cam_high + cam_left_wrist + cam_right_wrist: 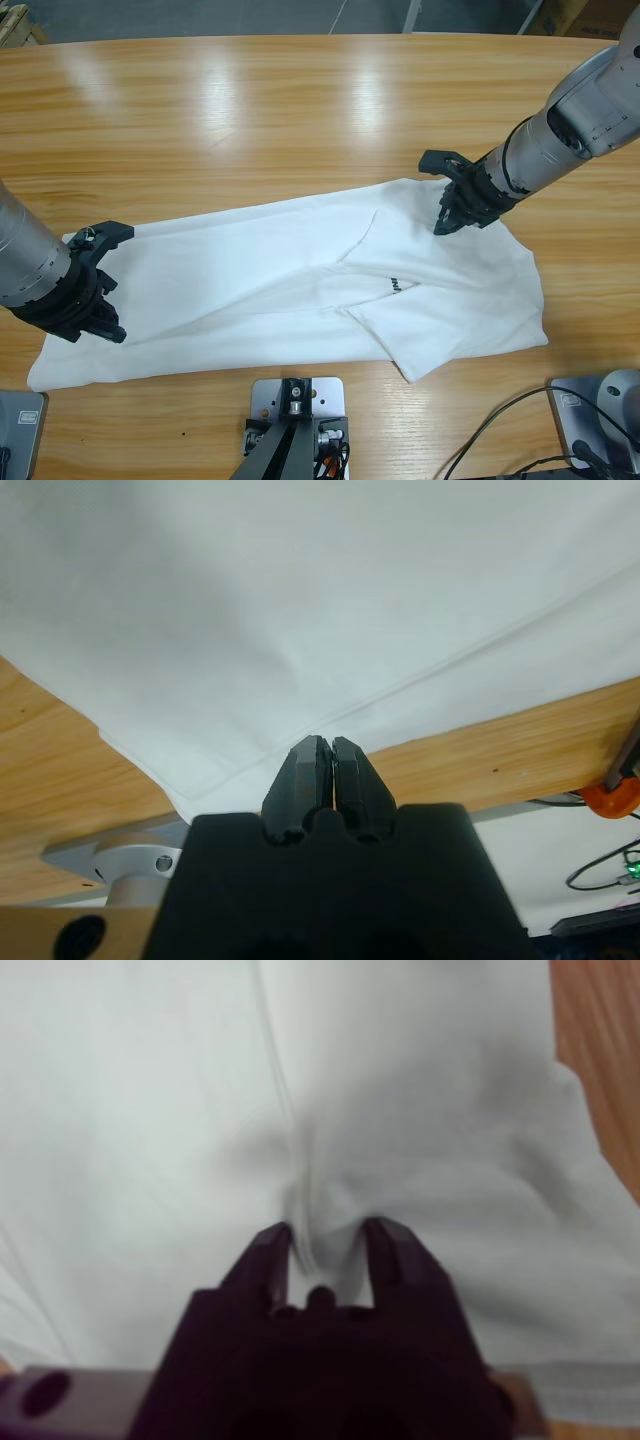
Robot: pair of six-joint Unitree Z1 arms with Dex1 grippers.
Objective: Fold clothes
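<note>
- The left gripper (95, 325) has its jaws pressed together, tips touching, at the hem end of the T-shirt (250, 285). In the left wrist view (330, 765) the tips sit just at the cloth's doubled edge, and I cannot tell whether any cloth is pinched between them.
- The T-shirt lies long across the wooden table (250, 130), hem at the left and shoulders at the right. It looks folded lengthwise: a layer crosses the chest, with a diagonal crease running through the middle.
- Small dark lettering (395, 286) peeps out beside that folded edge, right of centre.
- The right gripper (450, 215) is down on the shoulder end, jaws narrowly parted with a ridge of cloth bunched between them in the right wrist view (325, 1250), so it seems to be gathering or pinching the cloth.
- By my reading the work is part way: a lengthwise fold looks made, but the shirt is still stretched out, so the end-to-end folds and tidying remain.
</note>
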